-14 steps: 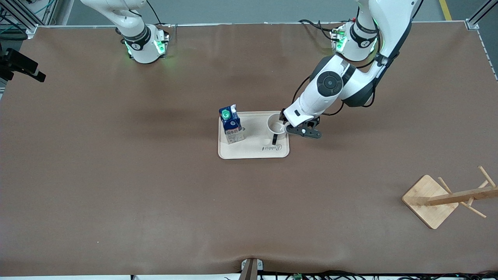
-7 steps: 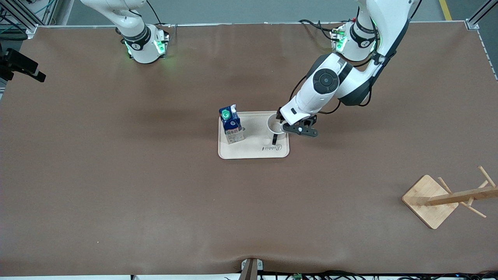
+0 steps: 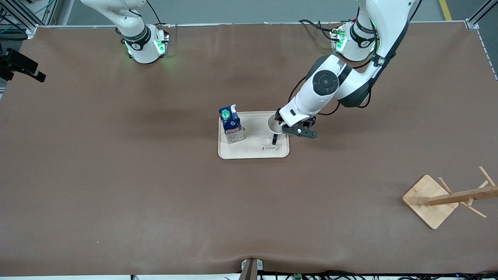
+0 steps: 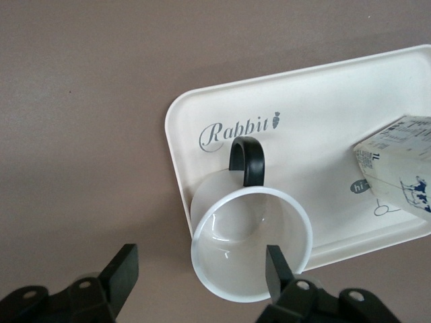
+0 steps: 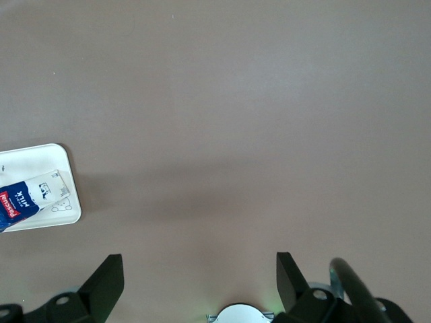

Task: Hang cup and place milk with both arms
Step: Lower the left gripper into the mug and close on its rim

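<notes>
The white cup (image 3: pixel 274 125) stands upright on the cream tray (image 3: pixel 253 149), at the tray's end toward the left arm, with its black handle (image 4: pixel 246 161) pointing to the front camera. My left gripper (image 3: pixel 281 125) is open just above the cup's rim. In the left wrist view (image 4: pixel 200 272) one finger (image 4: pixel 277 269) is over the cup's opening and the other (image 4: pixel 121 276) is outside it over the table. The milk (image 3: pixel 231 125) stands on the tray's other end. My right gripper (image 5: pixel 200 279) is open and empty, high over bare table, at the left edge of the front view.
A wooden cup rack (image 3: pixel 439 198) with slanted pegs stands near the front camera at the left arm's end of the table. The tray (image 4: pixel 310 128) bears the word "Rabbit". The right wrist view shows the milk (image 5: pixel 30 195) at its edge.
My left gripper has shifted a little toward the cup, so its jaws now straddle the cup's rim. The cup, milk and right arm have not moved.
</notes>
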